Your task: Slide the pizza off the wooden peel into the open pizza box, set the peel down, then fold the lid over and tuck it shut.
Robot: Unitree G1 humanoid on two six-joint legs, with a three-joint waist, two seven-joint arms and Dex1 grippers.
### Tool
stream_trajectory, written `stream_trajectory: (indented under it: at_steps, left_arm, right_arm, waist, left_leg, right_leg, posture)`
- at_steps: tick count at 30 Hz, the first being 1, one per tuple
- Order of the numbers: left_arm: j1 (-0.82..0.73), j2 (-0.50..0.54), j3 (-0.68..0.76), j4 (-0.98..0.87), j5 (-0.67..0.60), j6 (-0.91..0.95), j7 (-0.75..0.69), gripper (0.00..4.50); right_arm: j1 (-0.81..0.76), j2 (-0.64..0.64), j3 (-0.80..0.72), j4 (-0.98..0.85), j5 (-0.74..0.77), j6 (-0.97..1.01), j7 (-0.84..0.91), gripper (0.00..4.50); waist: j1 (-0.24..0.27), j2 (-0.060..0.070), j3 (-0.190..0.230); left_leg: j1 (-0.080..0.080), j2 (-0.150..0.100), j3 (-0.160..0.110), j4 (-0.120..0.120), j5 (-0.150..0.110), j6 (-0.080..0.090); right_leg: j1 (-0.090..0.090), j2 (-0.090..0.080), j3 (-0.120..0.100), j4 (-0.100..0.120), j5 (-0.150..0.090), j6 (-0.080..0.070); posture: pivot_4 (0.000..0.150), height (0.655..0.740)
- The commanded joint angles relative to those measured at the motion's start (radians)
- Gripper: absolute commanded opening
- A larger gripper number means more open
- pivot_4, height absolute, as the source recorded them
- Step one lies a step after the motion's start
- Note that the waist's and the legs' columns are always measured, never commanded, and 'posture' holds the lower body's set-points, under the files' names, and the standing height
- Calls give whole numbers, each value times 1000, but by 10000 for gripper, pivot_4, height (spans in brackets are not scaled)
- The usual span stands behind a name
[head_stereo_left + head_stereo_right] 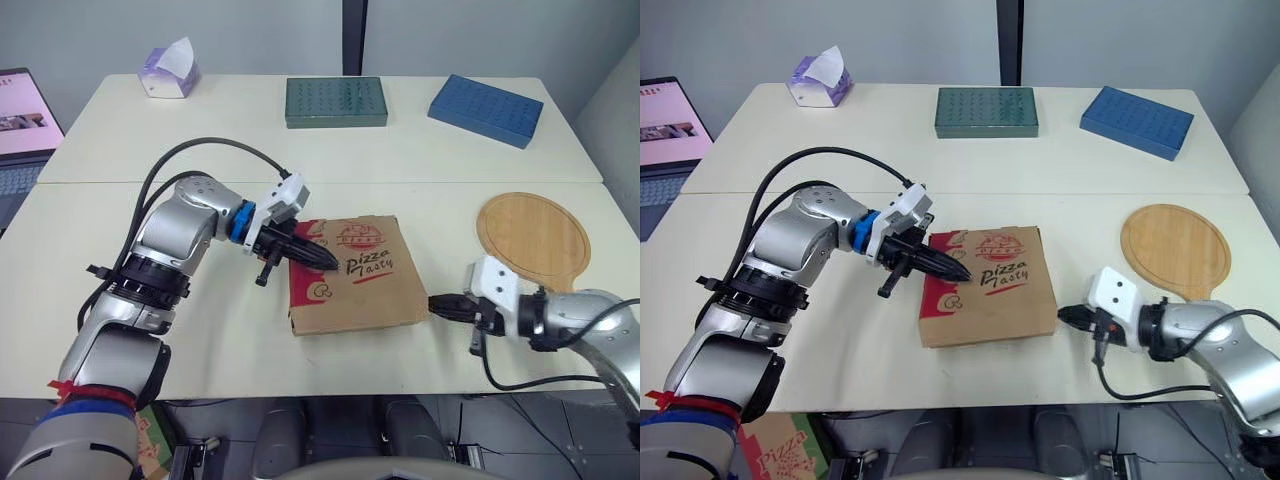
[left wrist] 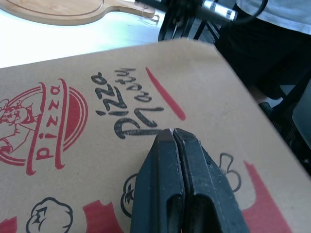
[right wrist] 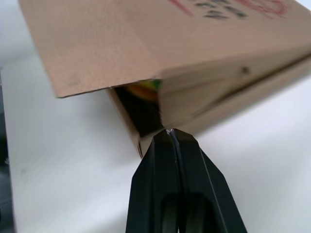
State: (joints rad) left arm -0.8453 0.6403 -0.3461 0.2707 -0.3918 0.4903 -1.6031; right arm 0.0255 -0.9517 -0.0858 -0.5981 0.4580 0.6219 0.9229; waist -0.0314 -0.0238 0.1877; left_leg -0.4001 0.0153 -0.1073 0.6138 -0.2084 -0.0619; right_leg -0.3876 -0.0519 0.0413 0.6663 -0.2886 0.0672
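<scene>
The brown pizza box [image 1: 355, 275] lies at the table's front centre with its printed lid folded down. My left gripper [image 1: 322, 259] is shut and presses its tip on the lid's left part [image 2: 146, 121]. My right gripper [image 1: 436, 305] is shut, its tip at the box's right front corner, where a side flap [image 3: 97, 53] stands slightly out and a dark gap shows a bit of pizza [image 3: 143, 90]. The round wooden peel [image 1: 532, 238] lies flat and bare on the table to the right of the box.
At the back of the table are a green tray [image 1: 336, 102], a blue tray [image 1: 487, 109] and a tissue box [image 1: 168, 72]. A laptop [image 1: 20, 130] stands off the table's left edge.
</scene>
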Motion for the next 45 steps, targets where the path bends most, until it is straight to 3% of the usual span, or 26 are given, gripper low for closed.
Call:
stream_trajectory:
  at_steps: [1, 5, 8, 11, 21, 25, 27, 29, 35, 45]
  left_arm:
    - [-14, -7, 18, -10, 1, -19, -11, 0]
    - [-18, -16, 17, -6, 1, -19, -11, 0]
    - [-20, -18, 15, -2, 0, -21, -11, 0]
    - [-22, -19, 15, -2, -2, -21, -11, 0]
    - [-17, -11, 14, -16, -5, -20, -11, 0]
    - [-12, -9, 10, -19, 2, -35, -11, 0]
    - [-13, -14, 13, -26, -4, -30, -11, 0]
    - [-13, 16, -18, -53, -22, -56, -11, 0]
    - [-3, 106, -84, -103, -53, -160, -11, 0]
    - [15, 128, -74, -121, -64, -143, -11, 0]
  right_arm:
    - [-14, -41, -174, -60, 101, 48, 30, 11530]
    - [-85, -56, -216, -121, 231, 131, 19, 24030]
    - [-138, -53, -132, -187, 252, 156, -6, 35912]
    - [-177, -52, -16, -218, 182, 130, -26, 44135]
    - [-251, -44, 193, -161, -29, 37, -37, 44135]
    - [-257, -31, 194, -157, -23, 37, -25, 44135]
    - [-253, -36, 154, -185, 58, 78, 7, 44135]
    - [-246, -47, 99, -211, 148, 114, 36, 44135]
    - [-282, -39, 71, -208, 203, 156, 13, 44135]
    - [-331, -31, 192, -150, 53, 92, -13, 44135]
  waist:
    - [-2, 0, 0]
    - [-2, 0, 0]
    - [-1, 0, 0]
    - [0, 0, 0]
    - [-1, 0, 0]
    - [0, 0, 0]
    - [0, 0, 0]
    - [0, 0, 0]
    - [-1, 0, 0]
    - [-1, 0, 0]
  left_leg:
    - [0, 0, 0, 0, 0, 0]
    - [0, 0, 0, 0, 0, 0]
    - [0, 0, 0, 0, 0, 0]
    - [0, 0, 0, 0, 0, 0]
    - [0, 0, 0, 1, 0, 0]
    - [0, 0, 0, 1, 0, 0]
    - [0, 0, 0, 1, 0, 0]
    - [0, 0, 0, 1, 0, 0]
    - [0, 0, 0, 1, 0, 0]
    - [0, 0, 0, 1, 0, 0]
  right_leg:
    - [0, 0, 0, 0, 0, 0]
    - [0, 0, 0, 1, 0, 0]
    - [0, 0, 0, 1, 0, 0]
    - [0, 0, 0, 0, 0, 0]
    - [0, 0, 0, 0, 0, 1]
    - [0, 0, 0, 0, 0, 0]
    - [0, 0, 0, 0, 0, 0]
    - [0, 0, 0, 0, 0, 0]
    - [0, 0, 0, 1, 2, -4]
    - [0, 0, 0, 1, 2, -3]
  posture:
    - [1500, 7279]
    - [1500, 7279]
    - [1500, 7279]
    - [1500, 7279]
    - [1500, 7279]
    - [1500, 7279]
    - [1500, 7279]
    - [1500, 7279]
    - [1500, 7279]
    - [1500, 7279]
